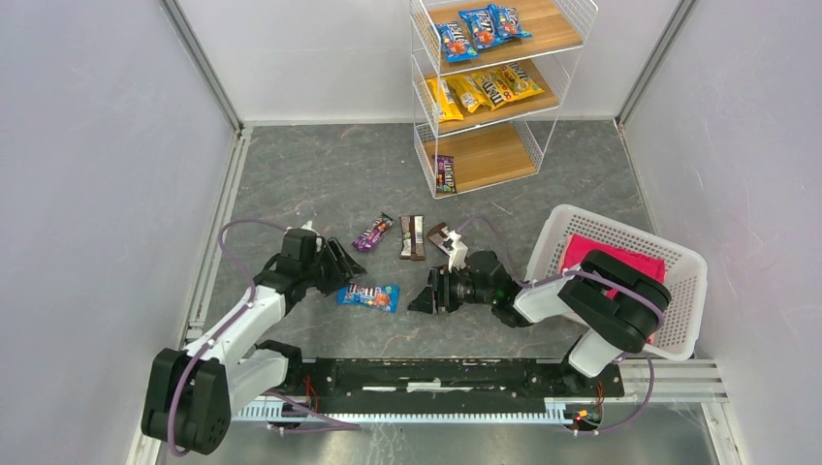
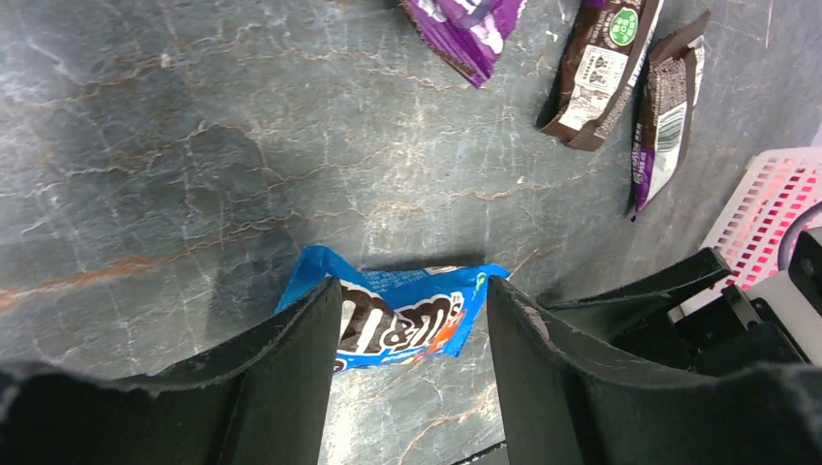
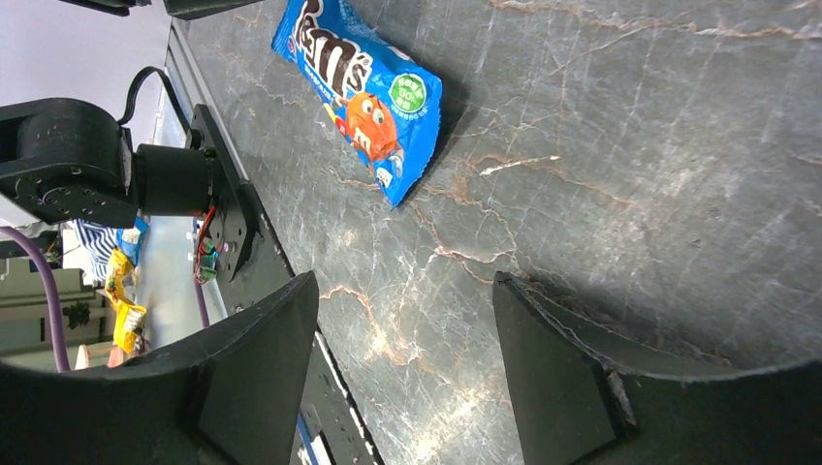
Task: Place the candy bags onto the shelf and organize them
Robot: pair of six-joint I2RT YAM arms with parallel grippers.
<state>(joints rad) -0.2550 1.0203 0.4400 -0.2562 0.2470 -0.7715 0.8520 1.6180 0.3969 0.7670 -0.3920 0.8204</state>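
Partly done. Shelf at 12 o'clock holding blue bags, yellow bags, shelved purple bag. Remaining on surface: loose purple bag, brown bags, loose blue bag at 6 o'clock of those. Left claw open, straddling loose blue bag, no grip. Right claw open, empty.

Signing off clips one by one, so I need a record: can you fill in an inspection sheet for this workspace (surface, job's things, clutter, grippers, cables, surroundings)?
Surface: grey marbled table, no spills seen.
Job's things: shelf holds blue bags on the top tier, yellow bags on the middle tier, and a shelved purple bag on the bottom tier. On the table lie a loose blue bag, a loose purple bag and dark brown bags.
Clutter: white basket holding a pink cloth.
Grippers: left gripper open, straddling the loose blue bag's end; right gripper open, empty.
Cables: purple cables on both arms, clear of the bags.
Surroundings: plain walls; yellow and blue bags and a striped item seen beyond the table.
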